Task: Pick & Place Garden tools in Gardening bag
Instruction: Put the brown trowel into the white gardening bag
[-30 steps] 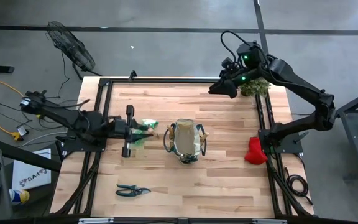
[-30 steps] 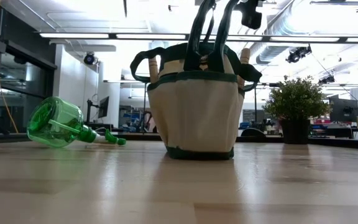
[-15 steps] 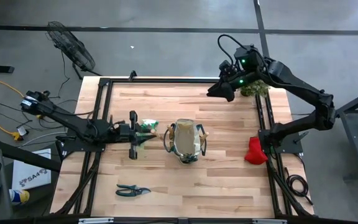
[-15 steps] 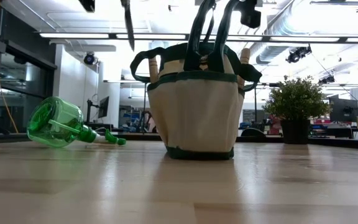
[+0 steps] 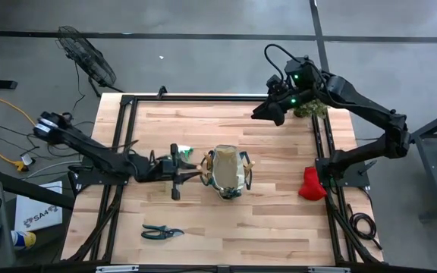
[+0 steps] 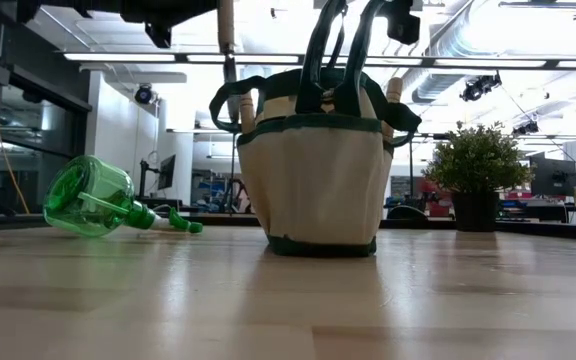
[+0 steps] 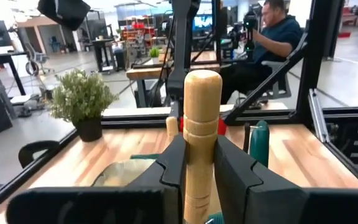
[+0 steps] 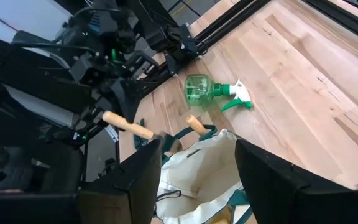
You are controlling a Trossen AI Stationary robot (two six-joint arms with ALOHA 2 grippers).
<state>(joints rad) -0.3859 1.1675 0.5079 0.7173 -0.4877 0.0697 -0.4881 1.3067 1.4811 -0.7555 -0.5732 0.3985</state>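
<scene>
One wooden-handled tool (image 7: 202, 124) sat clamped between the fingers of the left gripper (image 5: 174, 170), its long axis standing roughly upright, just beside the left rim of the gardening bag (image 5: 228, 171) at mid-surface. Carrying it in looked to need a short travel rightward over the opening, handle kept upright. Well apart, the right gripper (image 5: 268, 112) hovered near the far right corner with its fingers apart, holding nothing.

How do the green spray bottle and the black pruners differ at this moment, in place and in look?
The green spray bottle lies on its side just left of the gardening bag, under the left arm. The black pruners lie flat near the table's front edge, far from the bag. The bottle is clear green plastic; the pruners are dark and thin. Both rest on the table, and no gripper holds either.
</scene>
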